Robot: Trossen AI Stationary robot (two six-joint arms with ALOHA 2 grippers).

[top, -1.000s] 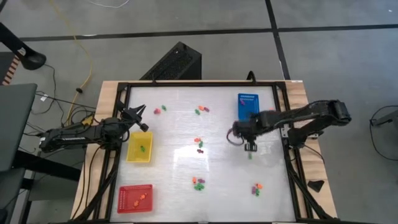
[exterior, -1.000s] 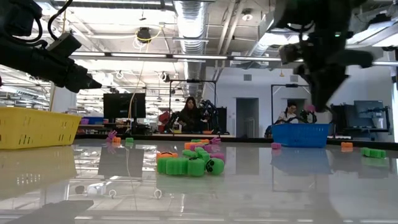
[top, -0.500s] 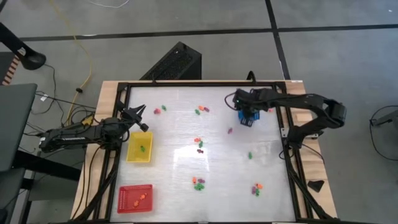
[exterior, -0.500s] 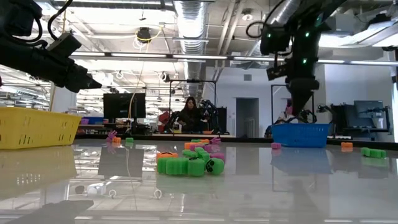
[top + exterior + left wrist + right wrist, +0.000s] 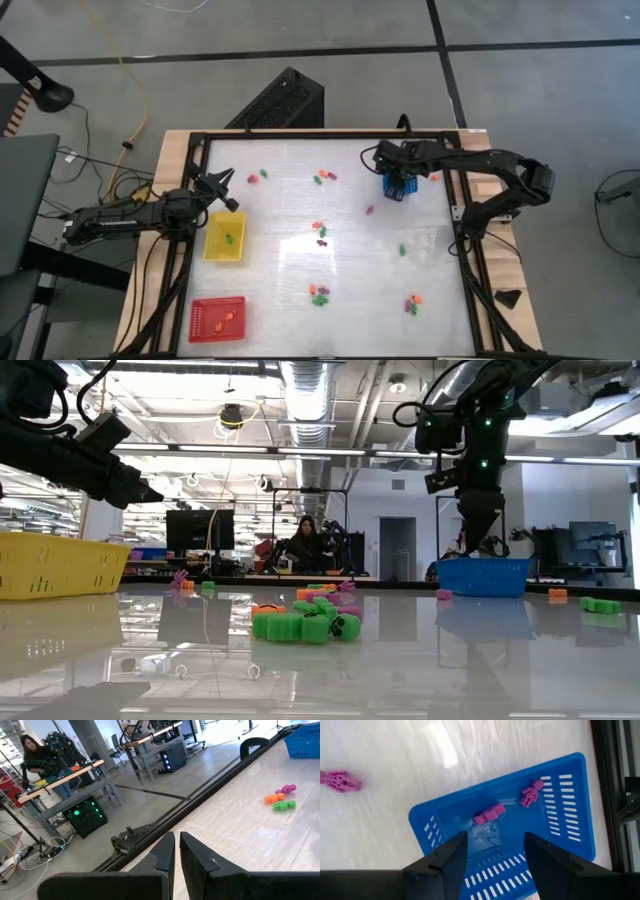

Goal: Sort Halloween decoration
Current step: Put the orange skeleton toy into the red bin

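Blue tray under right tool, spread, shifted well across; apparently two purple pieces inside.

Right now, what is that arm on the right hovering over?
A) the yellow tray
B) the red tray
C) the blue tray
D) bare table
C: the right gripper hangs open above the blue tray, where two purple pieces lie.

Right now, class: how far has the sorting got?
Done: two purple pieces lie in the blue tray, green in the yellow tray, orange in the red tray. In hand: the right gripper hangs open over the blue tray. Left: clusters scattered on the table. The left gripper waits, shut.
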